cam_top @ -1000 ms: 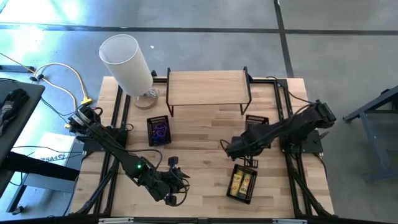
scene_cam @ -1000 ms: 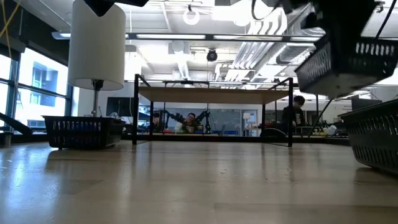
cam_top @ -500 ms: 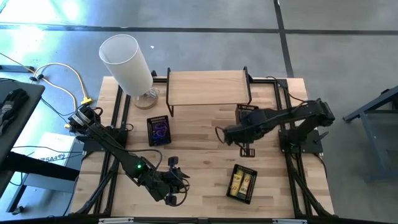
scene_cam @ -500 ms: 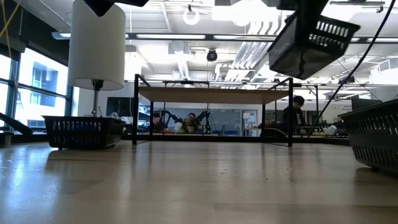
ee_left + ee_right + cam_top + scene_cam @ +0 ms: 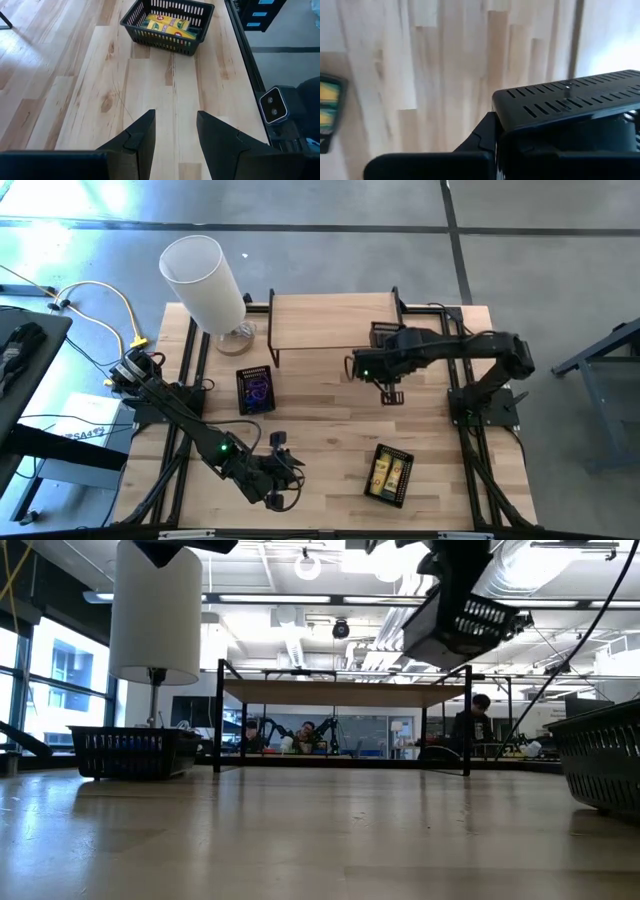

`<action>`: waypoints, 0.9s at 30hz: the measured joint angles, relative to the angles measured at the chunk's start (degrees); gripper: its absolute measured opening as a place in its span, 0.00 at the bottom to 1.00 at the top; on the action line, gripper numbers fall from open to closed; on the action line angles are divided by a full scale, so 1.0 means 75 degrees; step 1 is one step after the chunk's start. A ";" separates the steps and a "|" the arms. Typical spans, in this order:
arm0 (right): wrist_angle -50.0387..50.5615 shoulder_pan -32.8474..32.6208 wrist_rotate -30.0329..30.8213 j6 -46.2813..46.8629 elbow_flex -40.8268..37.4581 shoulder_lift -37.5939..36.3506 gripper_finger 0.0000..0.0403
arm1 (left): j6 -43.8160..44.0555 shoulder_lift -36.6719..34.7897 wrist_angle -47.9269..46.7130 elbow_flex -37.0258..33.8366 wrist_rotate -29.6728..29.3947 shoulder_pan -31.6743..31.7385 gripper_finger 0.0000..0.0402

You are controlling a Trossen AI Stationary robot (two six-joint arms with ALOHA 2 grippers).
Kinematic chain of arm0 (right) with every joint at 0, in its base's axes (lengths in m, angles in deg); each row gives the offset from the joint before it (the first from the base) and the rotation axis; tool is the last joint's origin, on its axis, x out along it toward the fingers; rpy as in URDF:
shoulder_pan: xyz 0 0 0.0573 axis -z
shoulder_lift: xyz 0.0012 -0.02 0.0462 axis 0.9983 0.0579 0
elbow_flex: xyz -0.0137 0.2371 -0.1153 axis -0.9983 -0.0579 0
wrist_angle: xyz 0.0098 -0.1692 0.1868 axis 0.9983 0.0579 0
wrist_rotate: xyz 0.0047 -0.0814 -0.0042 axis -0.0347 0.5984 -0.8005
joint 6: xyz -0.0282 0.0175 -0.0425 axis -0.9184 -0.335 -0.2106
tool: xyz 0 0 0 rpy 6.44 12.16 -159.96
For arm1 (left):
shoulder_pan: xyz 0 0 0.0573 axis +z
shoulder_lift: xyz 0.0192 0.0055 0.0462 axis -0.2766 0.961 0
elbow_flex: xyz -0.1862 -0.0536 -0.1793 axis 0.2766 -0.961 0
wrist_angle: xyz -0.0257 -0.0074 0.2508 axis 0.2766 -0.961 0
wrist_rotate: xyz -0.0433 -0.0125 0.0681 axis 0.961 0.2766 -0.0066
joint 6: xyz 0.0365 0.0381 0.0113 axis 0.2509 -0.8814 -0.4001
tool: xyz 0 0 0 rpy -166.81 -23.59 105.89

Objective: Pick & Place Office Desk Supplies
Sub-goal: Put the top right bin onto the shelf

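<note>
High view shows the right gripper point(image 5: 385, 366) clamped on the rim of a black mesh tray point(image 5: 392, 337), carried tilted in the air beside the small wooden shelf point(image 5: 335, 318) at the back of the surface point(image 5: 320, 425). To set it down well, I judge the tray should be levelled before lowering, kept clear of the shelf's black frame, and released only once its base sits flat. Left gripper point(image 5: 175, 131) waits near the front edge, fingers partly spread and holding nothing, pointing toward the tray of yellow pieces point(image 5: 168, 24), while the band loops point(image 5: 256, 389) lie in their tray near the white cylinder point(image 5: 204, 283).

Yellow pieces point(image 5: 389, 474) and coloured loops point(image 5: 256, 390) in trays
</note>
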 joint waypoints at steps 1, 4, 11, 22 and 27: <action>-0.0091 0.0076 0.0017 -0.0211 0.0000 0.0000 0.01 | 0.0000 0.0000 -0.0023 0.0000 0.0000 0.0000 0.34; -0.0534 0.0281 0.0041 -0.0817 0.0000 0.0000 0.01 | 0.0000 0.0000 -0.0166 0.0000 0.0000 0.0000 0.34; -0.1227 0.0805 0.0113 -0.1827 0.0000 0.0000 0.01 | 0.0000 0.0000 -0.0414 0.0000 0.0000 0.0000 0.34; -0.2014 0.1910 -0.0064 -0.2745 0.0006 0.0184 0.01 | 0.0000 0.0000 -0.0411 0.0000 -0.0003 0.0015 0.34; -0.1815 0.2281 -0.0056 -0.2754 0.0003 0.0717 0.01 | 0.0000 0.0000 -0.0434 0.0000 -0.0003 0.0015 0.34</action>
